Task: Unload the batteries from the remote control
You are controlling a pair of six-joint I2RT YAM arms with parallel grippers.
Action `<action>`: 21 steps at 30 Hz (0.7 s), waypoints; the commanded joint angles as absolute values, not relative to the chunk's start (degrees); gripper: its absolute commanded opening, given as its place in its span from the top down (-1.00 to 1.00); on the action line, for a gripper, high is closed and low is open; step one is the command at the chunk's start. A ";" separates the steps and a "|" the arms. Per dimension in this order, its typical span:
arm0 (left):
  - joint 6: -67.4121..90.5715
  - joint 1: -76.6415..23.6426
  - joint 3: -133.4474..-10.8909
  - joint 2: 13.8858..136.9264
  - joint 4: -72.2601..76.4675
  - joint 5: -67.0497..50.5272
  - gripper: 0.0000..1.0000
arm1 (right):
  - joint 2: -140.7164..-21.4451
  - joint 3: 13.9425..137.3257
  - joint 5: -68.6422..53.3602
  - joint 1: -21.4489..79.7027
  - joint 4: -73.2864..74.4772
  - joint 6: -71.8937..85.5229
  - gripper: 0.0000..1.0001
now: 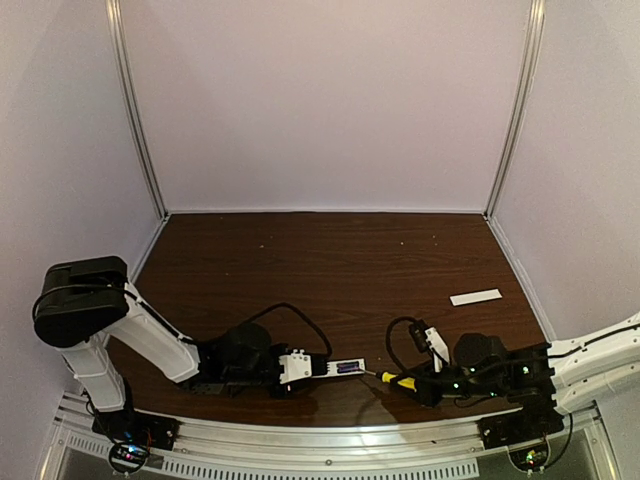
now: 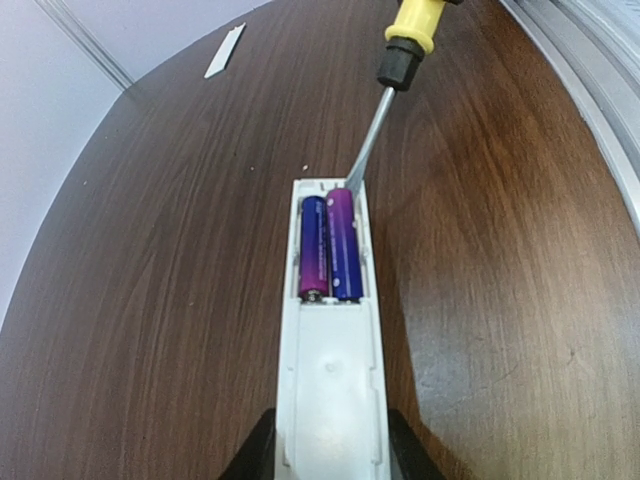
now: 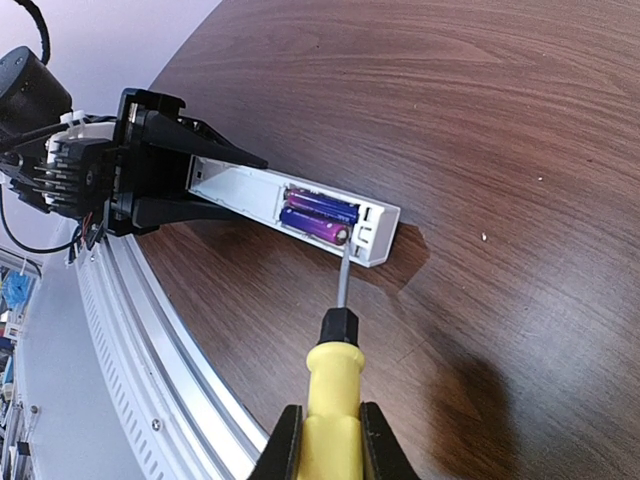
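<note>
The dark wooden table [image 1: 330,260] carries the work close to its near edge rail. The left gripper [image 1: 296,366] pinches the remote control [image 2: 332,400] by one end only, compartment facing up and uncovered; the right gripper [image 3: 330,440] is clamped on the yellow handle of the screwdriver [image 3: 333,390]. The white cover strip [image 1: 475,297] lies well apart, toward the far right of the table. Both batteries [image 2: 343,240] sit side by side in the compartment, and the screwdriver tip touches the end of one of them, at the end wall. Probable faults: the tip slips off the rounded battery end and gouges the housing or the contact; leverage against the thin end wall cracks it; prying force pivots the remote control in the one-ended grip, since whether its free end rests on the table cannot be told; a battery released abruptly springs out and rolls off the near edge
</note>
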State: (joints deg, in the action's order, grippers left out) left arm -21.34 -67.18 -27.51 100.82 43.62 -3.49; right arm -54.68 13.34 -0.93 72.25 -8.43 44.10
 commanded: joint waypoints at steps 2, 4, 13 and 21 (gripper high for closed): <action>-21.27 -69.10 -28.56 99.15 51.02 -10.85 1.00 | -55.93 14.31 -5.59 73.12 -14.86 43.00 1.00; -21.27 -69.12 -28.48 99.21 51.15 -10.73 1.00 | -56.00 14.32 -5.39 73.10 -14.75 42.98 1.00; -20.36 -68.59 -29.04 100.16 51.33 -6.01 1.00 | -54.60 17.92 0.31 73.12 -3.42 45.19 1.00; -19.15 -67.98 -30.99 101.66 49.47 -3.54 1.00 | -50.41 22.68 4.99 73.12 7.79 47.63 1.00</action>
